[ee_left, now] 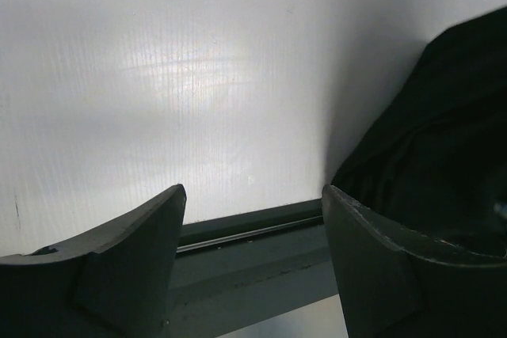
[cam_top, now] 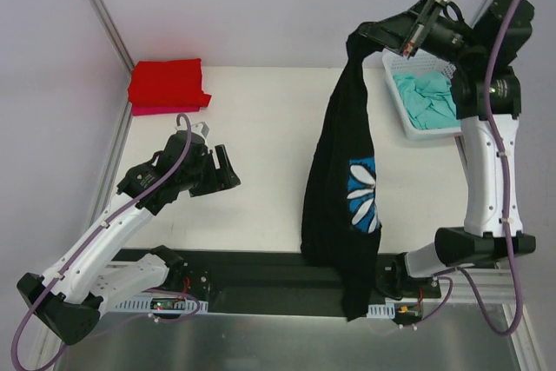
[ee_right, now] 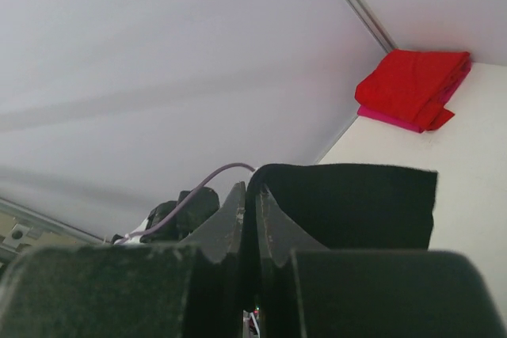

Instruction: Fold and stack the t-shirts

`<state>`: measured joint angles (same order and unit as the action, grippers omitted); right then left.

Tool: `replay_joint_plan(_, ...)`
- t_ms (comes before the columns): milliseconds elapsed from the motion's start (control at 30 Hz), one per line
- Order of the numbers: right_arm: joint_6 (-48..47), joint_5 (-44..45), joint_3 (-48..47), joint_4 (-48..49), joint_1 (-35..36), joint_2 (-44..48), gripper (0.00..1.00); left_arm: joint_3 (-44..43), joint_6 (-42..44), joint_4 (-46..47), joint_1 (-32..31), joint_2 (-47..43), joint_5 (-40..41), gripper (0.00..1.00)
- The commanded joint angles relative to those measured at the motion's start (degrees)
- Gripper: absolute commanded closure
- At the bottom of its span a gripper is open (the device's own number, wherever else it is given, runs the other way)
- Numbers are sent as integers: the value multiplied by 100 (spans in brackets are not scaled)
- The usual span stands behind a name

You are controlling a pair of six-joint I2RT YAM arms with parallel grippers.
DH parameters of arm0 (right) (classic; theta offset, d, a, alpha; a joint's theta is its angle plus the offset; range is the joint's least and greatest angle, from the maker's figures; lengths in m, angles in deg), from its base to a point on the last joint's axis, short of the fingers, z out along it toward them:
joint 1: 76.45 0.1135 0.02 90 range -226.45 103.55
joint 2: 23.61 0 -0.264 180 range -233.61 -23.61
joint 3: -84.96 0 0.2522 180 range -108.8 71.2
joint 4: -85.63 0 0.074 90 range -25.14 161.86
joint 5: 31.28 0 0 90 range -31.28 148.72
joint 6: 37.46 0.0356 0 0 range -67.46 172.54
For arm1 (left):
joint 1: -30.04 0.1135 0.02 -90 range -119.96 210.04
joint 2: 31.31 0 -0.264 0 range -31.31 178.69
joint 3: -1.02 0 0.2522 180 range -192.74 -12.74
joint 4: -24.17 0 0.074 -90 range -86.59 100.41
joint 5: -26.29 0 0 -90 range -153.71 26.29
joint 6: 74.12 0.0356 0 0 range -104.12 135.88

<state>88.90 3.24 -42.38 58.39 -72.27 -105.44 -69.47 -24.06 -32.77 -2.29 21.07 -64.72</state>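
Note:
A black t-shirt (cam_top: pixel 339 188) with a white daisy on a blue square hangs in a long drape from my right gripper (cam_top: pixel 369 34), which is raised at the back right and shut on its top edge. In the right wrist view the black cloth (ee_right: pixel 348 203) is pinched between the closed fingers (ee_right: pixel 230 215). The shirt's lower end trails over the table's near edge. My left gripper (cam_top: pixel 228 168) stands open over the table's left half, left of the hanging shirt, with nothing between its fingers (ee_left: pixel 135 235). A folded red t-shirt (cam_top: pixel 167 82) lies on a pink one (cam_top: pixel 165 109) at the back left corner.
A white mesh basket (cam_top: pixel 401 115) at the back right holds a crumpled teal t-shirt (cam_top: pixel 427 99). A black rail (cam_top: pixel 261 271) runs along the table's near edge. Grey walls with a metal post (cam_top: pixel 100 6) close the back and left.

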Motion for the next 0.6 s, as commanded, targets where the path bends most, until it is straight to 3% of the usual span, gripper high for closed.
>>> replay_joint_plan(0, -50, 354, -989, 293, 275, -333, 99, -119, -154, 55, -71, -70, 75, 31)
replay_joint_plan(100, 133, 380, -1456, 389, 337, -545, 99, -102, -145, 55, -71, -61, 207, 31)
replay_joint_plan(233, 416, 257, -1387, 952, 364, -423, 99, -23, -137, 55, -71, -70, 216, 31)
replay_joint_plan(567, -102, 109, 327, 935, 416, 491, 99, 39, -119, 82, -62, -35, 181, 31)
